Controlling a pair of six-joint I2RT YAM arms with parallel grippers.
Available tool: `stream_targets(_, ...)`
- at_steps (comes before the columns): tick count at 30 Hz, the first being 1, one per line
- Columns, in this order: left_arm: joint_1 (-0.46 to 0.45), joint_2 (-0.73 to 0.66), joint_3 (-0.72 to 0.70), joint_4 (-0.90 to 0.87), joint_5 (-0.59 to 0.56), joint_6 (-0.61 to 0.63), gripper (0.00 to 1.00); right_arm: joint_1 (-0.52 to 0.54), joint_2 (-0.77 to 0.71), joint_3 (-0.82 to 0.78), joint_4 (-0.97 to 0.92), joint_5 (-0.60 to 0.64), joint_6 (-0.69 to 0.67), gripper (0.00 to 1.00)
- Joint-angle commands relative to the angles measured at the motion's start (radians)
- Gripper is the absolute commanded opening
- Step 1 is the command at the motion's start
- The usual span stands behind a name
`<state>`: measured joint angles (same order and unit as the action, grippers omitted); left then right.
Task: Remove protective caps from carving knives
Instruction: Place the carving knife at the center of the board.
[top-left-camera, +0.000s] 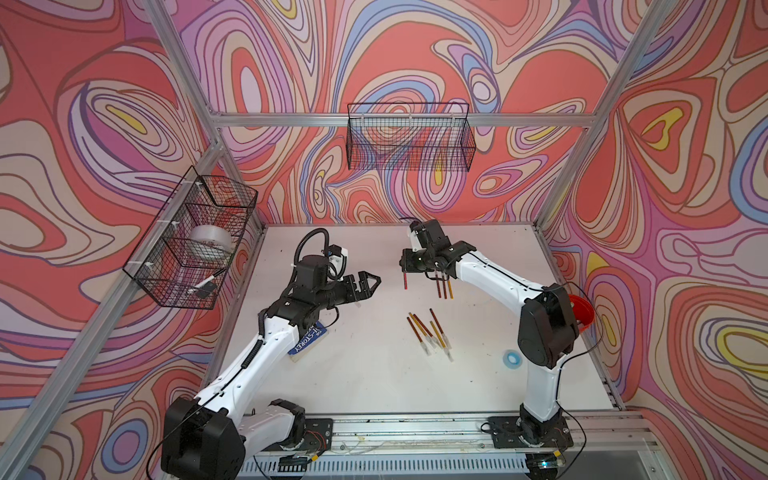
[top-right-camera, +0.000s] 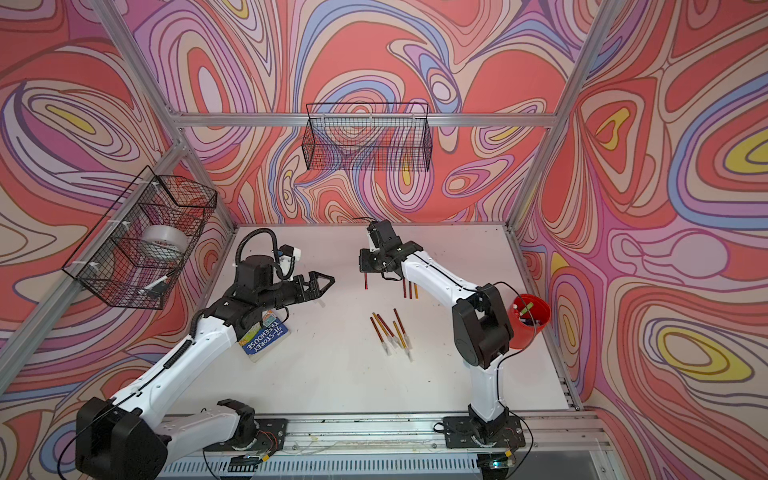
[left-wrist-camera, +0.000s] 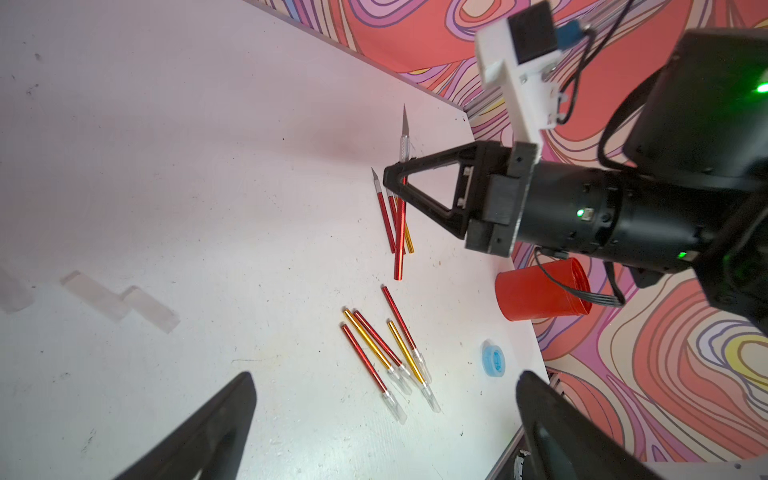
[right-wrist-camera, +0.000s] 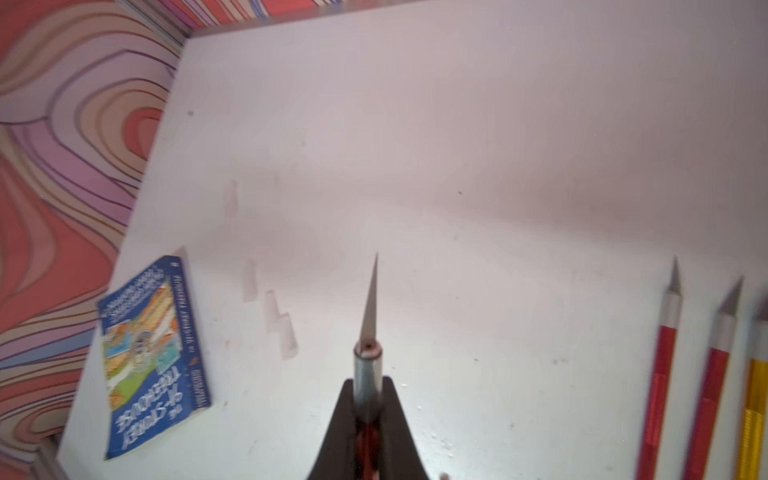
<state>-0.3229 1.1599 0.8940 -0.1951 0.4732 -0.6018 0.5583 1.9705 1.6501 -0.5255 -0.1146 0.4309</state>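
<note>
A glossy red carving knife (right-wrist-camera: 368, 316), grey pointed blade bare, is clamped in the right claw (right-wrist-camera: 365, 388). The left claw (top-left-camera: 370, 286) is spread wide. Translucent whitish tape strips (left-wrist-camera: 124, 303) are scattered at left on the scuffed white surface (left-wrist-camera: 208, 166), well apart from capped knives (left-wrist-camera: 386, 357) at lower centre.

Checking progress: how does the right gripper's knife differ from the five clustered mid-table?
The held knife shows a bare grey blade; the five clustered knives wear translucent caps. It sits clamped in the shut right gripper; they lie loose on the table. All have slim shiny handles.
</note>
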Motion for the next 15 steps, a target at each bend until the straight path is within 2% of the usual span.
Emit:
stream_targets(1,-0.005,-0.011,-0.011,-0.030,-0.024,0.013,1.00,-0.011,0.053,-0.023,-0.065,0.097,-0.036,0.00)
stream_targets(9,-0.005,0.001,-0.014,-0.033,-0.026,0.010,1.00,-0.065,0.155,-0.022,-0.061,0.094,-0.032,0.00)
stream_targets(15,-0.005,0.010,-0.012,-0.035,-0.029,0.016,1.00,-0.099,0.239,0.050,-0.108,0.112,-0.055,0.00)
